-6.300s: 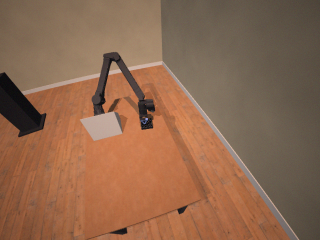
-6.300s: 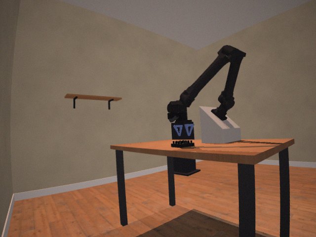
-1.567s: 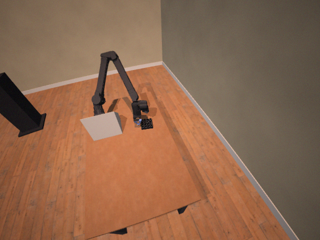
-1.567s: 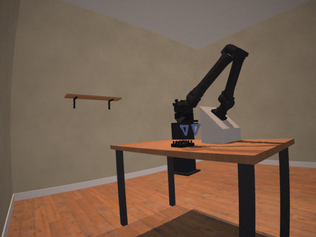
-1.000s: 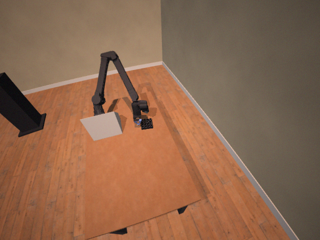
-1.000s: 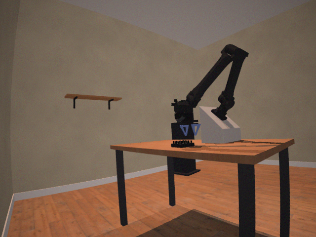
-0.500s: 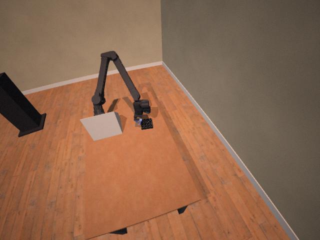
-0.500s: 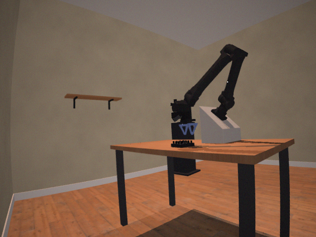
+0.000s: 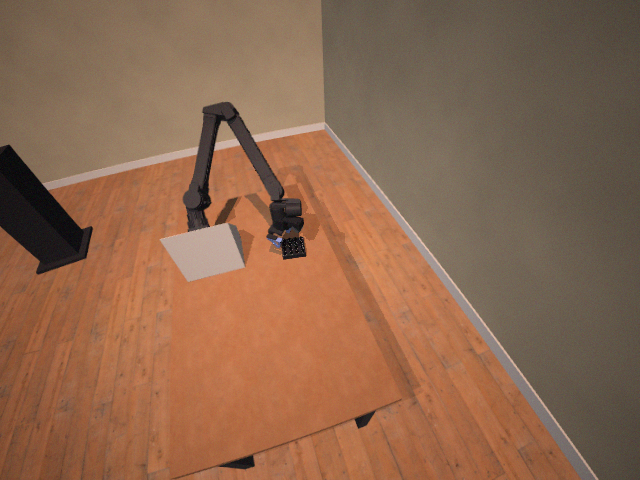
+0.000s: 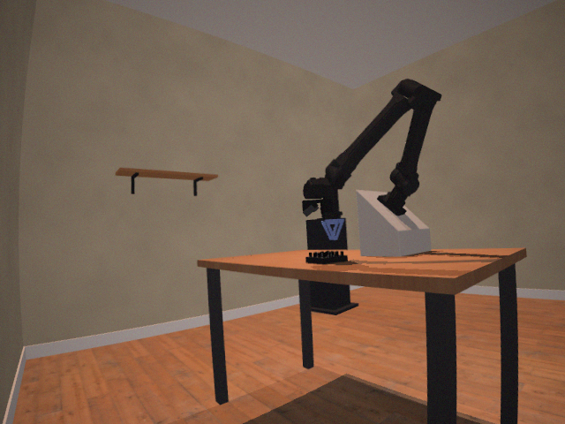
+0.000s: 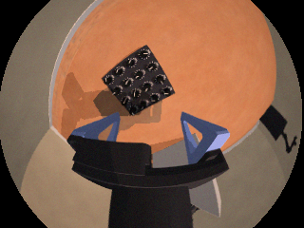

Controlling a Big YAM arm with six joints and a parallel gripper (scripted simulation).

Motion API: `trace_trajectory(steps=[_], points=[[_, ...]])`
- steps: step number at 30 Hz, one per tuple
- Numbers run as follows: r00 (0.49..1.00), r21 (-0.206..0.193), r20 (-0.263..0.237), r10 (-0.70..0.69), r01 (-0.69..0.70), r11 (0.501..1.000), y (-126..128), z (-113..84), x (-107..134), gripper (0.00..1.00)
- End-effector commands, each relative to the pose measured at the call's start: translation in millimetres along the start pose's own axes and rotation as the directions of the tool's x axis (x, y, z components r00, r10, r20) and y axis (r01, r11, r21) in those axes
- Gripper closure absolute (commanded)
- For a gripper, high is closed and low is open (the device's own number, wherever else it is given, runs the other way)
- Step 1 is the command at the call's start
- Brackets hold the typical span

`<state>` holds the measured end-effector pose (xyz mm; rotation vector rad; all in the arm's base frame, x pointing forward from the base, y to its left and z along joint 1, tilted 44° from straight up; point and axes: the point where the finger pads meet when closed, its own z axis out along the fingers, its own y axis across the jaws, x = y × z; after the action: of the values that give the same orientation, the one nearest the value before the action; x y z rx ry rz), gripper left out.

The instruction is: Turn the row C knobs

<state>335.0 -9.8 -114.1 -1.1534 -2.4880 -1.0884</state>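
Open gripper above the table, near the knob box

From the top, the black arm (image 9: 253,155) (image 10: 373,134) bends over from beside a pale slanted block (image 9: 211,255) (image 10: 380,235), and the knob box (image 9: 294,248) (image 10: 327,258) (image 11: 139,81) sits on the wooden table (image 9: 273,351) (image 10: 365,271) (image 11: 214,62), just beside the gripper (image 11: 150,114). From the exterior, the box lies low on the tabletop with its knobs upward, the blue fingers (image 10: 333,229) above its level; a wooden shelf (image 10: 166,174) is fixed to the wall. From the wrist, the jaws stand wide apart with nothing between them, and the whole box appears beyond the fingertips, turned at a slant. Its four rows of black knobs carry white lines, but the printed names are too small to read.

End effector (image 9: 284,235) (image 10: 333,229) (image 11: 150,115): we see it moved from over the knob box (image 9: 294,249) (image 10: 327,259) (image 11: 138,80) toward its eleven o'clock, viewed from the top.
Fingers (image 9: 277,240) (image 10: 333,229): side by side earlier, now overlapping in our exterior view.
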Motion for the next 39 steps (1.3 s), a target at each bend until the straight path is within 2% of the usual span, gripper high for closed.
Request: trace_trajectory(steps=[1, 9, 17, 19, 20, 27, 29, 31, 32, 39], points=[[0.991, -0.007, 0.022, 0.130, -0.130, 0.991, 0.1, -6.3, -15.5, 0.00], [0.945, -0.008, 0.018, 0.328, -0.328, 0.945, 3.3, -8.7, -23.4, 0.00], [0.864, -0.014, 0.018, 0.504, -0.503, 0.864, 4.3, -13.6, -32.3, 0.00], [0.864, -0.014, 0.018, 0.504, -0.503, 0.864, 4.3, -13.6, -32.3, 0.00], [0.834, -0.018, 0.018, 0.551, -0.551, 0.834, 4.0, -15.8, -35.4, 0.00], [0.729, -0.020, 0.015, 0.684, -0.684, 0.730, 6.8, -18.0, -42.5, 0.00], [0.713, -0.022, 0.015, 0.701, -0.701, 0.713, 5.8, -18.6, -43.1, 0.00], [0.708, -0.005, 0.009, 0.706, -0.706, 0.708, 2.7, -13.5, -34.5, 0.00], [0.709, -0.004, 0.009, 0.705, -0.705, 0.709, 2.9, -13.3, -34.2, 0.80], [0.710, -0.006, 0.009, 0.704, -0.704, 0.710, 3.9, -14.1, -34.4, 0.80]])
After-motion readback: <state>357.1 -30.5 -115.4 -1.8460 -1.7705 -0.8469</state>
